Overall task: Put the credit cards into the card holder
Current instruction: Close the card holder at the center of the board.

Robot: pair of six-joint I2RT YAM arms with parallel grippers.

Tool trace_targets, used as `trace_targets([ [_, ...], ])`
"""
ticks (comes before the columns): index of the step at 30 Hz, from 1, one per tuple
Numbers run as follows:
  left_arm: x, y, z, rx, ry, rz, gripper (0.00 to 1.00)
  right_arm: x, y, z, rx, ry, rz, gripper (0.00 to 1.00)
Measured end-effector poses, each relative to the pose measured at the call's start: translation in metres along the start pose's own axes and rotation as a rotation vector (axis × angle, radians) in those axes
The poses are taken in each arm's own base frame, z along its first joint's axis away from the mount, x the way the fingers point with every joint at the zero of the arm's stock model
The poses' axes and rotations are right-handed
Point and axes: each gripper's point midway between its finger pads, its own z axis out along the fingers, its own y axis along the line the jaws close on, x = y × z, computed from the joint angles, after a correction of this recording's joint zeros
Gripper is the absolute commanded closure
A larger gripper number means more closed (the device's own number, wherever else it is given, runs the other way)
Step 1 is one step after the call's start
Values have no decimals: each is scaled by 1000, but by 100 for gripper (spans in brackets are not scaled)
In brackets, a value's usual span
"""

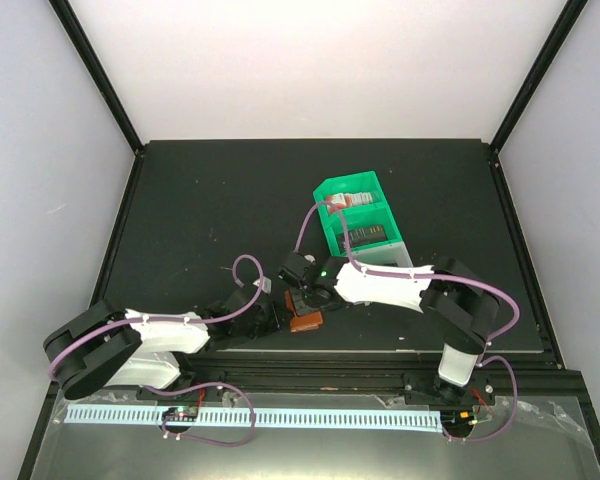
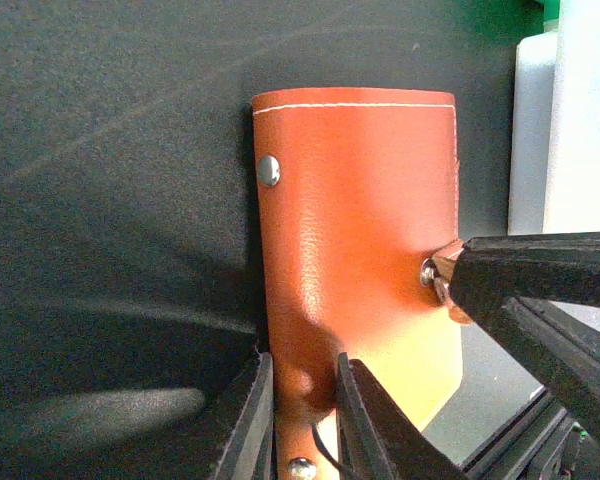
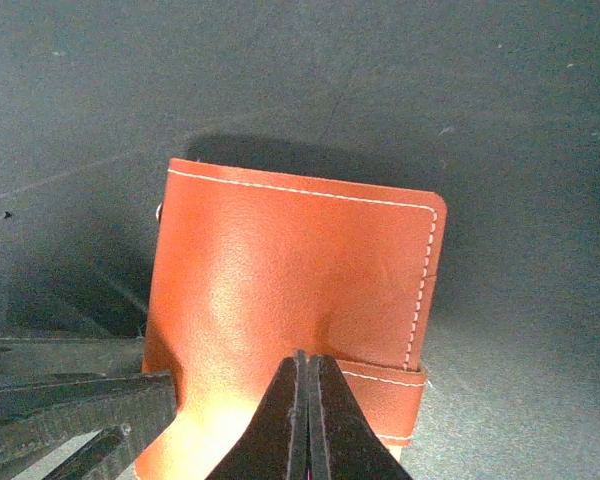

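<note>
The left gripper stands only a crack open, and the near edge of the holder is pinched in that crack, the leather bulging between the two fingers. The right gripper is closed tight, finger against finger. Its tips rest on the holder's face just beside the tab; whether any leather is nipped between them I cannot tell.

The left wrist view shows the right gripper's tips coming in from 3 o'clock and touching a metal snap on the holder's edge. That contact is hidden in the right wrist view, which shows the stitched cover and the tab instead, with the left gripper's fingers at 8 o'clock.

Only the top view shows the wider table. The holder lies at 6 o'clock near the front edge, between both grippers. The green tray sits at 1 o'clock from it, with cards still inside.
</note>
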Motion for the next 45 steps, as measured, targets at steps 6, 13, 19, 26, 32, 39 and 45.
trace_targets([
  [6, 0, 0, 0, 0, 0, 0, 81, -3, -4, -2, 21, -18, 1, 99],
  [13, 0, 0, 0, 0, 0, 0, 81, -3, -4, -2, 23, -17, -1, 99],
  [19, 0, 0, 0, 0, 0, 0, 81, 0, -2, 3, 11, 0, -8, 99],
  [26, 0, 0, 0, -1, -1, -1, 81, 0, -1, 3, 2, 5, -12, 99],
  [32, 0, 1, 0, -2, 0, -1, 82, -1, 1, 3, -13, 5, -11, 99],
  [39, 0, 1, 0, -3, 0, 0, 82, -1, 1, 4, -15, 3, -10, 99],
  [45, 0, 1, 0, -3, 0, 0, 83, 0, 2, 4, -27, 0, -9, 99],
])
